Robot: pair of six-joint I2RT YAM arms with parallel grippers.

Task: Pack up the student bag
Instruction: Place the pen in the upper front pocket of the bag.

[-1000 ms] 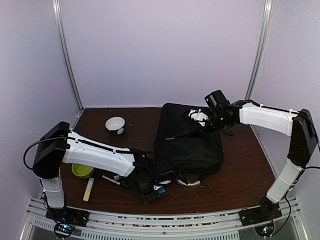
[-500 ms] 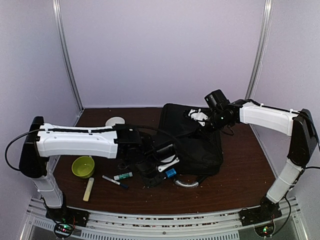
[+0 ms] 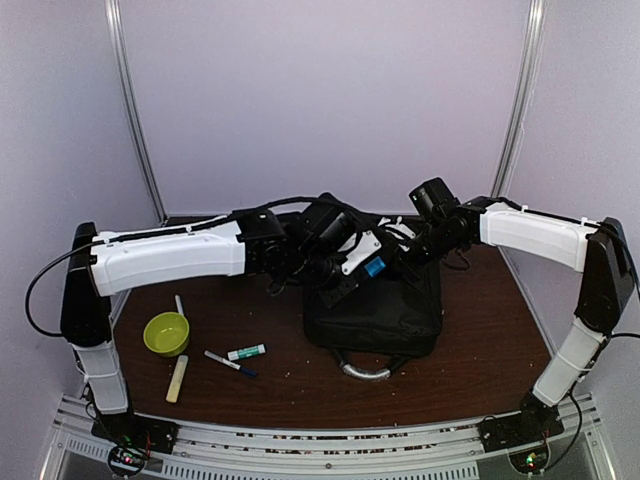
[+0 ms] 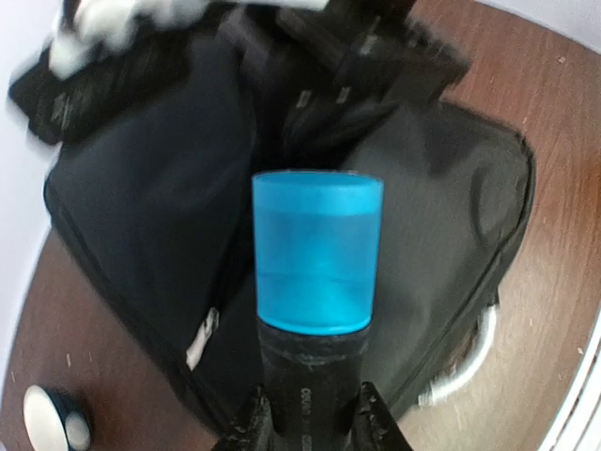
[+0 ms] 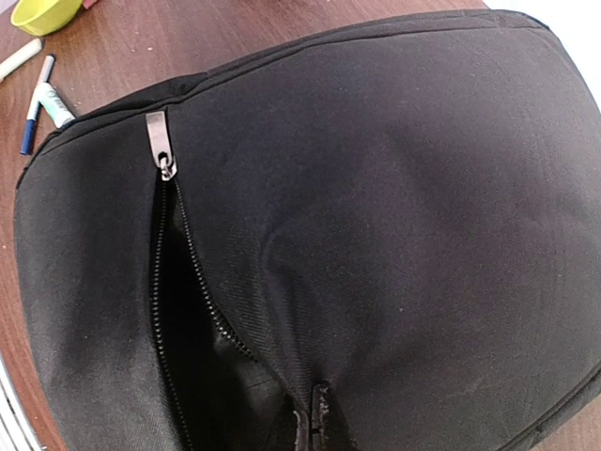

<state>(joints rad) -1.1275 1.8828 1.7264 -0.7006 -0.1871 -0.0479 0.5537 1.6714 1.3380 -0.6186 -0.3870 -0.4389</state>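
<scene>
The left claw (image 4: 312, 419) is clamped on a blue-capped marker (image 4: 317, 249) and hovers over the student bag (image 3: 385, 310). The bag lies at the centre of the top view on the brown surface (image 3: 480, 350). The right claw (image 3: 408, 243) meets the bag's upper edge; it is shut.
</scene>
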